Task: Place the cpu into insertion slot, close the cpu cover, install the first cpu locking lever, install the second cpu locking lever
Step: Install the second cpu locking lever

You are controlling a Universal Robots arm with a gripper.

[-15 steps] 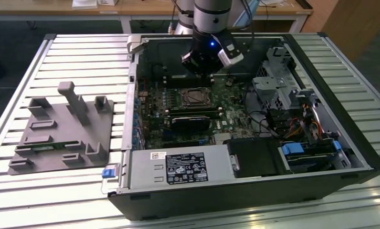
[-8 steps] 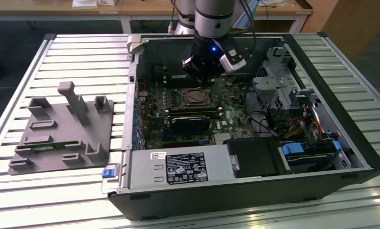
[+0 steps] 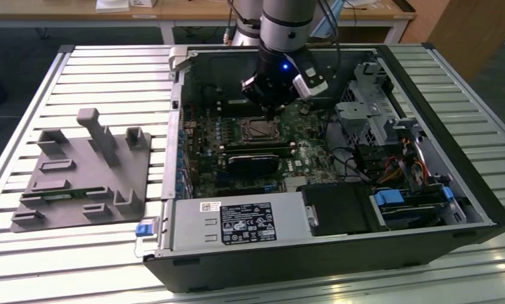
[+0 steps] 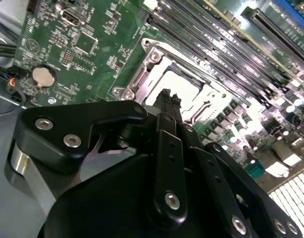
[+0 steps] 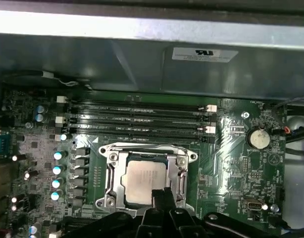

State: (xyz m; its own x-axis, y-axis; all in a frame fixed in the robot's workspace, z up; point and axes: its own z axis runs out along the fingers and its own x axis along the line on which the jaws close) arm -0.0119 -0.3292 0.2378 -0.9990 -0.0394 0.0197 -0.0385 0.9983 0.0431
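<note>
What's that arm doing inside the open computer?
A robot arm is working over the green motherboard of an open black computer case. Its black pincer hangs right above the square black processor socket. The flat silvery-grey chip already sits in the socket, and the thin silvery metal frame cover lies down around it.

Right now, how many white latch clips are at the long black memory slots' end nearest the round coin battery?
2 white clips in the first wrist view: one farther from the silvery-grey square cpu, one nearer it. Others may be hidden.
</note>
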